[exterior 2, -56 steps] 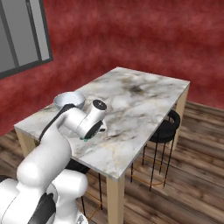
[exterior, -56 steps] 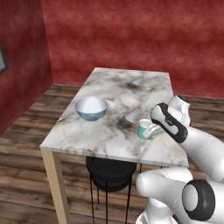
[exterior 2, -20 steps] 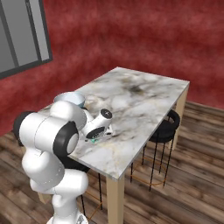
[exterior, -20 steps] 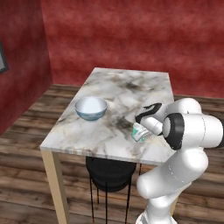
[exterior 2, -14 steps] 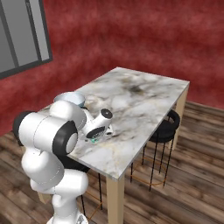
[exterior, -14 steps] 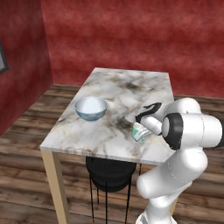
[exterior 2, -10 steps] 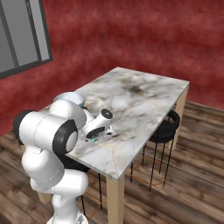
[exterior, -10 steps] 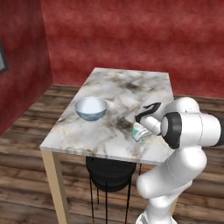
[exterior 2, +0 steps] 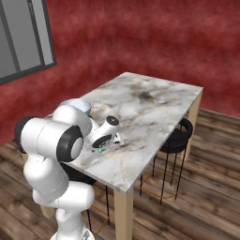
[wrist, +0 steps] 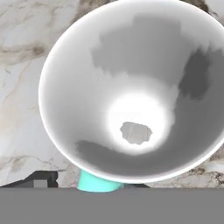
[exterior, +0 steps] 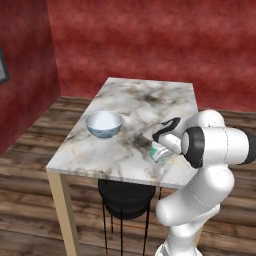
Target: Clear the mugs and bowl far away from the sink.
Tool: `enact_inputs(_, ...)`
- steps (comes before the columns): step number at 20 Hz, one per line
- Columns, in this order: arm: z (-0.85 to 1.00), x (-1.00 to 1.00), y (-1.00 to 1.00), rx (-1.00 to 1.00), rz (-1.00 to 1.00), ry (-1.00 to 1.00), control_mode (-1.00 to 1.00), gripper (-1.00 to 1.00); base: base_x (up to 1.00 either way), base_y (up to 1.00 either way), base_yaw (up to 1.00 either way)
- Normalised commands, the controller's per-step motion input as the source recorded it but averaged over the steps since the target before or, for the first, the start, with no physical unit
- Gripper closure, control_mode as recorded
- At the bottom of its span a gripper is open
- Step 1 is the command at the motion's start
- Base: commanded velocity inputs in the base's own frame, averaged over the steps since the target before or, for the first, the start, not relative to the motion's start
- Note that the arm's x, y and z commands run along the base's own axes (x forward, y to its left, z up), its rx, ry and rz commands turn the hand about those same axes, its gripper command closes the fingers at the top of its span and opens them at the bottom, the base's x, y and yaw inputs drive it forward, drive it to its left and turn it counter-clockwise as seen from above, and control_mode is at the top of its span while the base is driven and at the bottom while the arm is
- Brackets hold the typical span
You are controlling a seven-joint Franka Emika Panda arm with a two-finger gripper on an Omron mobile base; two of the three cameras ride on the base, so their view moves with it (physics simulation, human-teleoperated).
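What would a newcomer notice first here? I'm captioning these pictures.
The white arm bends low over the marble table, its gripper open at a teal mug near the table's right edge. A pale blue bowl sits alone on the table's left side. Red walls surround everything.

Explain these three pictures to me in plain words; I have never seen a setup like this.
This is a computer-rendered scene. The white machine is a robot arm on a base that can drive. Two pictures come from cameras on that base, one behind the arm to its left, one to its right, so they show one scene from two sides. The third comes from a camera on the robot's hand, looking along its fingers.

The surface is a marble-topped table with a black stool beneath it, in a room with red walls. On the table stands a wide bowl, white inside.

At the table's near edge the gripper is open at a small teal-green mug. The hand picture looks straight into that mug's white inside.
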Motion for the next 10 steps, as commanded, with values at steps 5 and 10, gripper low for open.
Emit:
enact_inputs(5, -0.32, 0.0, -0.2, -0.05, -0.1, 0.01, -1.0, -1.0, 0.0, 0.0, 0.0)
enact_inputs(10, -0.19, 0.0, -0.36, 0.0, -0.18, 0.02, -1.0, -1.0, 0.0, 0.0, 0.0)
